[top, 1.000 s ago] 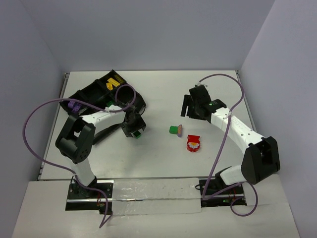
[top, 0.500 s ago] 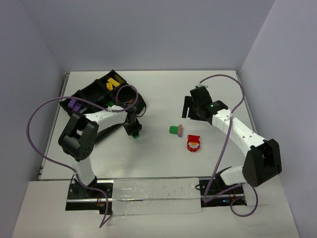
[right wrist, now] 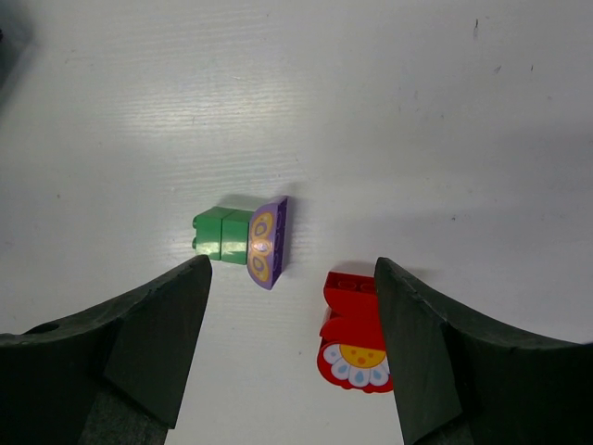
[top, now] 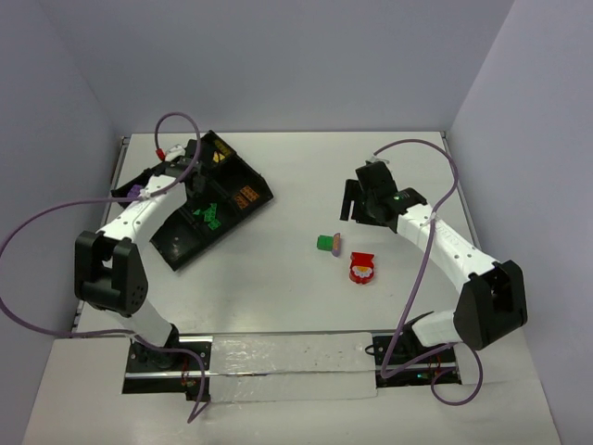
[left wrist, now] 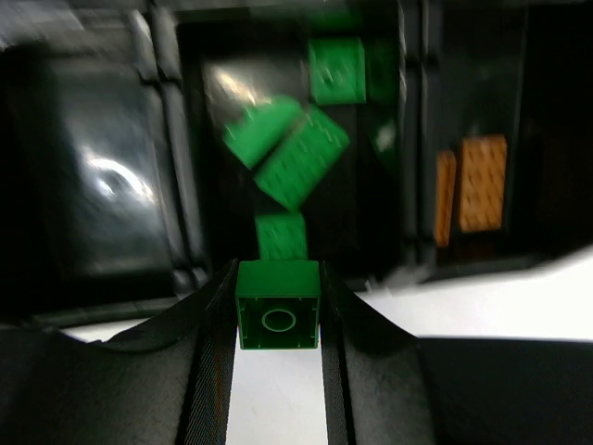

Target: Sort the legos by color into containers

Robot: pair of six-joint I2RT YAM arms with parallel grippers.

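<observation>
Looking at the table (top: 296, 306) from the top cam, I've got the black tray (top: 181, 248) sitting slanted in the upper left of the frame. My left gripper (left wrist: 276, 275) hangs over the tray's edge, clamped on a green brick (left wrist: 277, 318). Just past it in the wrist view, more green bricks (left wrist: 296, 162) are piled in one compartment, with orange ones (left wrist: 482, 183) in the compartment to the right. My right gripper (right wrist: 292, 267) has its jaws wide apart with nothing in them. It's above two loose bricks on bare table mid-frame: a green one with a purple end (right wrist: 243, 235) and, just lower right and not touching it, a red-and-white one (right wrist: 354, 336).
</observation>
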